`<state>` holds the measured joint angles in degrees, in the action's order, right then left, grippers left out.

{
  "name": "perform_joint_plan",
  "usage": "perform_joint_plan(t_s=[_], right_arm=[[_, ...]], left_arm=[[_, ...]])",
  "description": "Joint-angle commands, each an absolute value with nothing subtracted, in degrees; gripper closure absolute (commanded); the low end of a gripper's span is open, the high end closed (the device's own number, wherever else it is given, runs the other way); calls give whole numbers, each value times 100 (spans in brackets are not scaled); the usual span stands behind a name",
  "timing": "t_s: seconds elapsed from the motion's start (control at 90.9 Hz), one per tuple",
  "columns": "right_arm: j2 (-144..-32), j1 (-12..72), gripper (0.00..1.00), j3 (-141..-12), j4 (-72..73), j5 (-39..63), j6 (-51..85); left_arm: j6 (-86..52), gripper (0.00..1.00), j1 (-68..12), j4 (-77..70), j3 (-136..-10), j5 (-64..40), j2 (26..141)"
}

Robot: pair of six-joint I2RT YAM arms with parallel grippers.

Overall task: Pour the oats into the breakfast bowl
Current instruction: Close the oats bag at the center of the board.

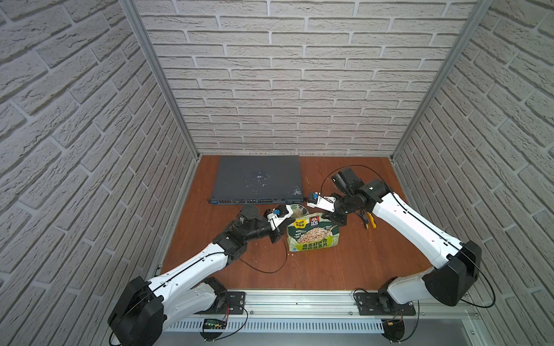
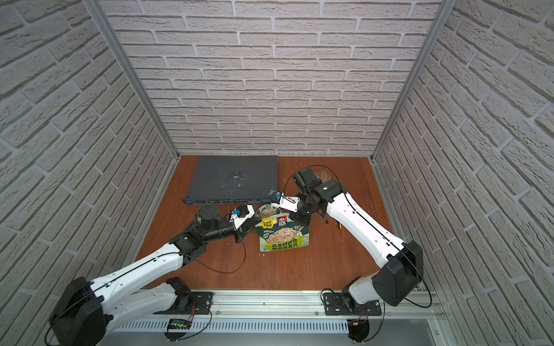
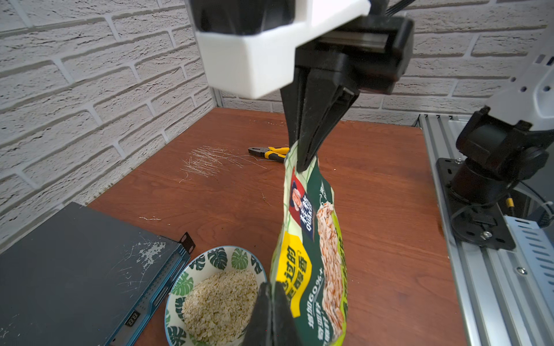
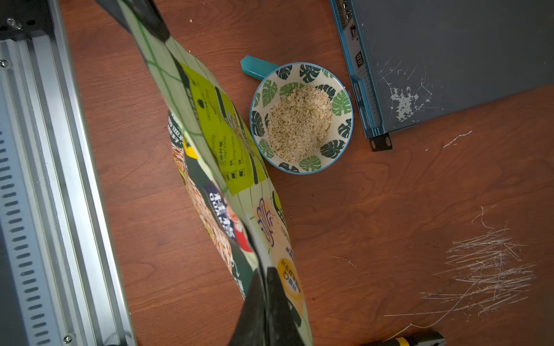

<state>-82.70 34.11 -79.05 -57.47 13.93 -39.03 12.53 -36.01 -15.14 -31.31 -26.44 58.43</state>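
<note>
I am pinching the green pouch [image 1: 313,236] at both upper corners. The left gripper [image 3: 271,284] is clamping one corner, its fingers pressed together on the film, and the right gripper [image 4: 265,269] is squeezing the other the same way. The pouch is hanging upright between them, low over the table [image 1: 344,263] (touching it or not, I cannot tell), just beside the breakfast bowl [image 4: 340,103]. The oats [image 4: 298,122] are sitting heaped in that bowl, between the pouch and a grey network switch [image 1: 257,179].

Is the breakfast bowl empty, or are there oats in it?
Not empty: a heap of oats covers the bottom of the breakfast bowl.
</note>
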Motion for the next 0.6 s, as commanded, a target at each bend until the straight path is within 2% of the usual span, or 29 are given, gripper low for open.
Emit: perform_joint_plan(t_s=[0.0,0.044,0.11,0.231,0.275,0.341,0.363,0.429,0.594], right_arm=[[-8014,3344,74,-7861,-5754,1331,-3837],[-8007,3367,63,-7869,-5628,1648,-3824],[-8028,3482,54,-7843,-5394,2037,-3831],[-8348,3691,52,-7974,-5165,2328,-3863],[-8496,3724,60,-8077,-5207,2361,-3887],[-8697,3720,89,-8239,-5453,2282,-3950],[-8746,3709,95,-8287,-5575,2225,-3954],[-8766,3569,97,-8373,-5866,2221,-3989],[-8317,2833,97,-8269,-6003,2010,-4014]], left_arm=[[1264,100,-3565,-1736,-3193,-2645,5805],[1262,100,-3560,-1731,-3205,-2649,5807],[1257,100,-3560,-1730,-3208,-2662,5809],[1240,97,-3557,-1744,-3200,-2635,5788],[1228,95,-3559,-1741,-3195,-2622,5779],[1209,92,-3560,-1734,-3178,-2561,5743],[1205,91,-3546,-1732,-3170,-2541,5736],[1180,85,-3520,-1749,-3131,-2492,5686],[997,58,-3354,-1830,-2980,-2380,5482]])
